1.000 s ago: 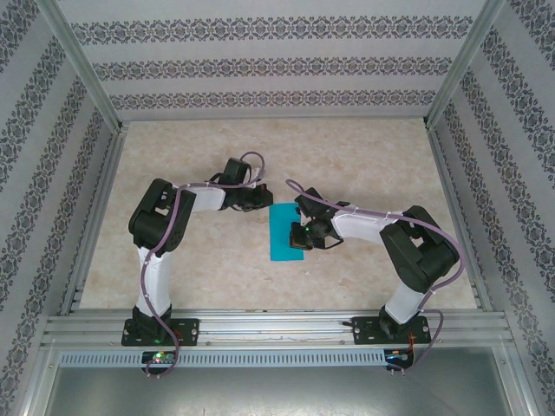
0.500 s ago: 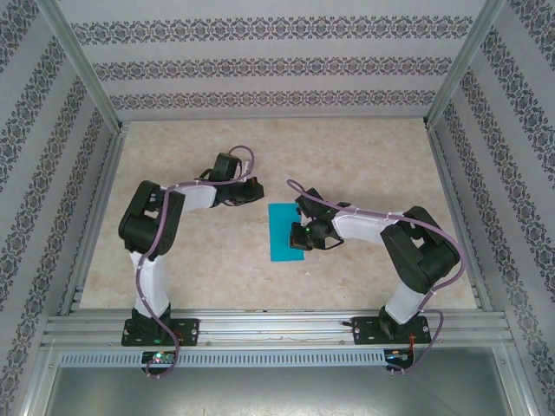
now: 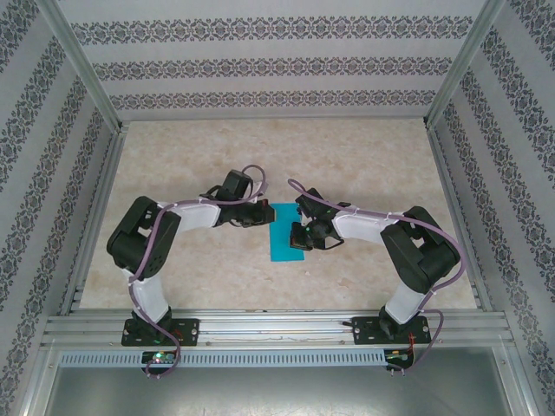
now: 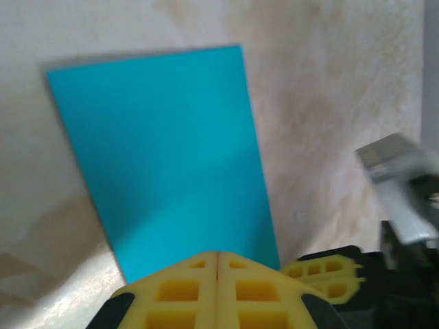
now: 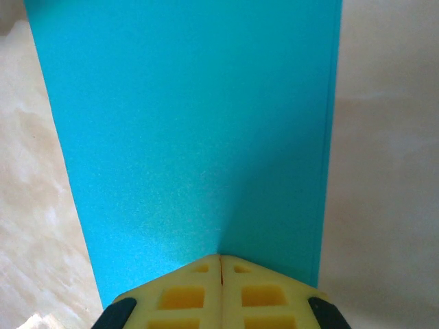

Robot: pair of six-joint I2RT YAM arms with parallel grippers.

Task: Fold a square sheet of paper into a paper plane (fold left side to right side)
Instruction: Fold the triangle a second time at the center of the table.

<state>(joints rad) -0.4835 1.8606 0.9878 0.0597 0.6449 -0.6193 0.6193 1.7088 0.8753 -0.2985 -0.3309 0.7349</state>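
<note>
The paper lies flat on the counter between the two arms. It is a narrow rectangle, so I'd say the left-to-right fold is already over and the crease now needs setting.

The right jaws are pressed together with nothing between them. Their yellow pads sit on the sheet near its right long edge, apparently pinning it. The left jaws are pressed together too, empty, with their tips at the sheet's left edge towards the far end. I can't tell whether they are touching it.

To do this well, I'd keep the right side bearing down so the layers can't slide. The left tips should come down onto the folded edge itself, not beside it. Then they should run its length in one slow, even stroke, pressing straight down and not pushing sideways. Thin paper like this skids and buckles easily on a smooth counter. If the loose edges drift apart, the later folds will go crooked.
</note>
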